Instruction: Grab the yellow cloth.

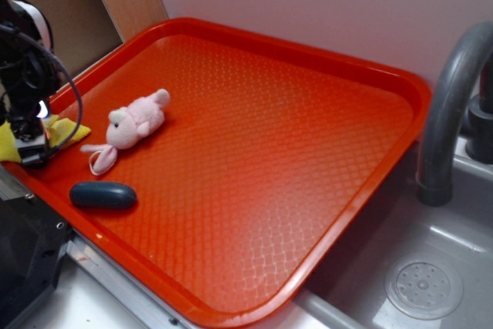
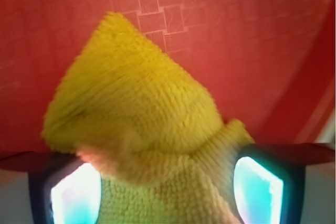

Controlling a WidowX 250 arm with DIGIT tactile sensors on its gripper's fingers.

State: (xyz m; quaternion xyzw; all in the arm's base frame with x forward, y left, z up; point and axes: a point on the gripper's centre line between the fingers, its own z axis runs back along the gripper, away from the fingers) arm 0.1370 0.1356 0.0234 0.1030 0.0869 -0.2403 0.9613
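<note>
Gripper down at the tray's far left edge, straddling the yellow cloth. In the wrist view, cloth bunched up between the two fingers, filling the gap, peak pointing away over the red tray surface. Fingers set fairly wide, one either side of the fabric; can't tell whether actually squeezing it or just around it. In the exterior view, yellow cloth showing on both sides of the black arm and its cable, resting on the tray near the rim. Pink plush toy lying just right of the cloth, not touching. Dark blue oval thing near the front rim, apart from both. Sink and grey faucet off to the right of the tray.
</note>
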